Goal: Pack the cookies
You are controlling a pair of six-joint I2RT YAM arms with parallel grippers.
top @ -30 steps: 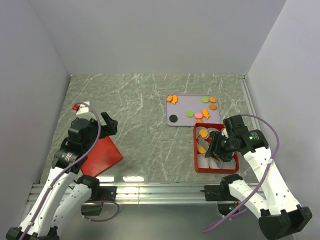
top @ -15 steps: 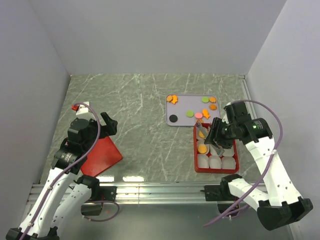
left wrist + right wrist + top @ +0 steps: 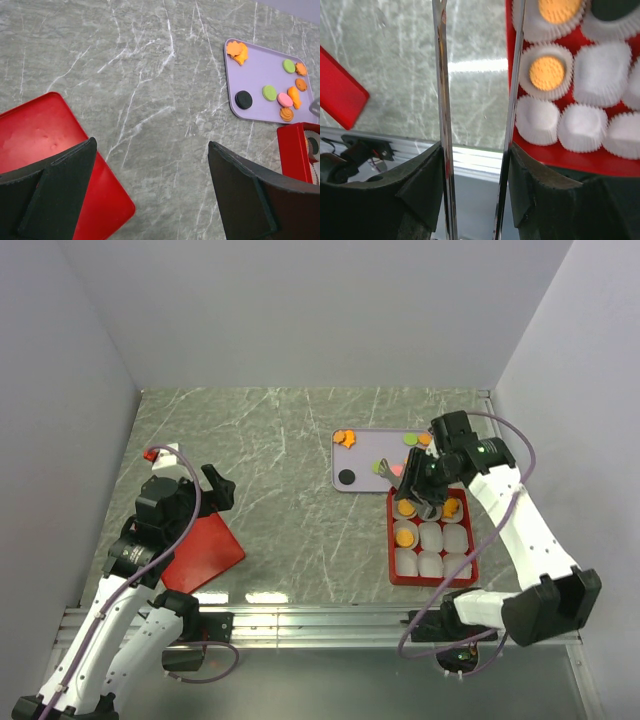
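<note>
Cookies in orange, green, pink and black lie on a lilac tray; the left wrist view shows them too. Just in front of the tray stands a red box of white paper cups. Three cups hold orange cookies, two of which appear in the right wrist view. My right gripper hovers over the box's far end, shut on metal tongs whose tips reach over the tray's near edge. My left gripper hangs open and empty above the table.
A red square lid lies flat at the near left, partly under my left gripper. Grey walls close in the table on three sides. An aluminium rail runs along the near edge.
My right arm has swung from the box's middle to its far end, carrying the tongs toward the tray and uncovering the cups. The left arm has stayed still.
</note>
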